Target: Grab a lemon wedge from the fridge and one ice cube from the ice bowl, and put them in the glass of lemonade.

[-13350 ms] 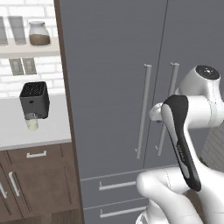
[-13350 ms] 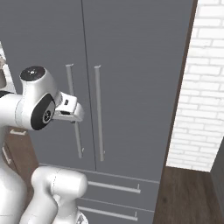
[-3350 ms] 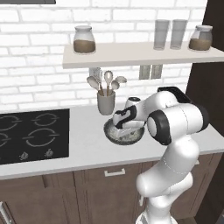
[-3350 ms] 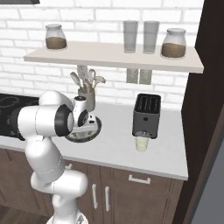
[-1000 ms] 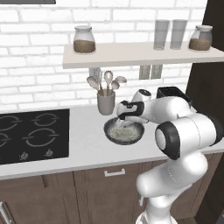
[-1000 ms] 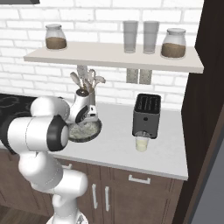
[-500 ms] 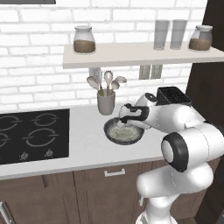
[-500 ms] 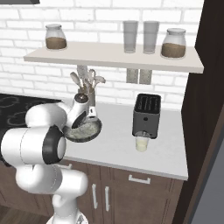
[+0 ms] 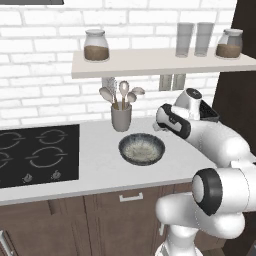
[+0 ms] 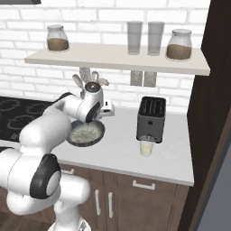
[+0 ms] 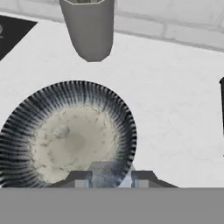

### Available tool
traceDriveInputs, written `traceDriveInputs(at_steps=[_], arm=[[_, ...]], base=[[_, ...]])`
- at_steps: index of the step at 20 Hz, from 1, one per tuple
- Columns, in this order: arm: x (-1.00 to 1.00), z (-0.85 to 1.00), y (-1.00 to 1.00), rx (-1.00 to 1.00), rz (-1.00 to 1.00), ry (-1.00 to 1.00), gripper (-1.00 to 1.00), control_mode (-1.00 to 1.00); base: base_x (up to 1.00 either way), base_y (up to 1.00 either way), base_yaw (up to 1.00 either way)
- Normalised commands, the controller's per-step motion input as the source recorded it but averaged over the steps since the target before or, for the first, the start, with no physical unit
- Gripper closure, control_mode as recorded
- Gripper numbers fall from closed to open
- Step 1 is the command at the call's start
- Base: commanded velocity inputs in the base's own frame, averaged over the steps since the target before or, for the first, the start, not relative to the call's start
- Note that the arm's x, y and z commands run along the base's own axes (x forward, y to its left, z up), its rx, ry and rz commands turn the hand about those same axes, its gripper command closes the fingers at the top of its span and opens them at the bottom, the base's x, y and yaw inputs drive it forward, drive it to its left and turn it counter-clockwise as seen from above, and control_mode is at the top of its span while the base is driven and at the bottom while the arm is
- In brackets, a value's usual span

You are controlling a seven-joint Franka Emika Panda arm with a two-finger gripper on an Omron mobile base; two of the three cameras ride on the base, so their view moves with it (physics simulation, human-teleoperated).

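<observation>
My gripper [image 11: 111,181] hangs a little above the counter, over the near rim of the ice bowl [image 11: 65,135], and is shut on a small pale ice cube [image 11: 109,172] held between the finger tips. From the left base view the gripper [image 9: 158,126] is just right of and above the ice bowl [image 9: 141,149]. The right base view has the gripper [image 10: 107,110] between the ice bowl [image 10: 85,133] and the black toaster [image 10: 151,118]. The glass of lemonade [image 10: 145,148] stands in front of the toaster. A grey sliver of the fridge [image 10: 222,189] is at the far right. The lemon wedge is out of view.
A grey utensil cup [image 9: 120,116] with spoons stands just behind the bowl. A black cooktop [image 9: 35,155] lies to the left. Overhead, a shelf [image 10: 117,57] carries two jars and two tall glasses [image 10: 144,38]. A dark panel [image 10: 212,90] closes the counter's right end.
The hand has risen out of the ice bowl and swung right toward the toaster, with the ice cube between its fingers. The bowl and glass have not moved.
</observation>
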Motion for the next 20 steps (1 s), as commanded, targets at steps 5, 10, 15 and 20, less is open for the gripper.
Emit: traceDriveInputs(at_steps=[5,10,15,20], arm=[[-0.36,0.0,-0.89,-0.05,-0.44,0.02,1.0,-1.0],[-0.33,-0.09,-0.86,0.05,-0.31,-0.01,1.0,-1.0],[-0.09,0.0,-1.0,0.09,-0.25,-0.01,1.0,-1.0],[0.0,0.03,-0.95,0.13,-0.15,0.09,1.0,-1.0]], base=[[0.0,0.0,0.0],[0.0,0.0,0.0],[0.0,0.0,0.0],[0.0,0.0,0.0]])
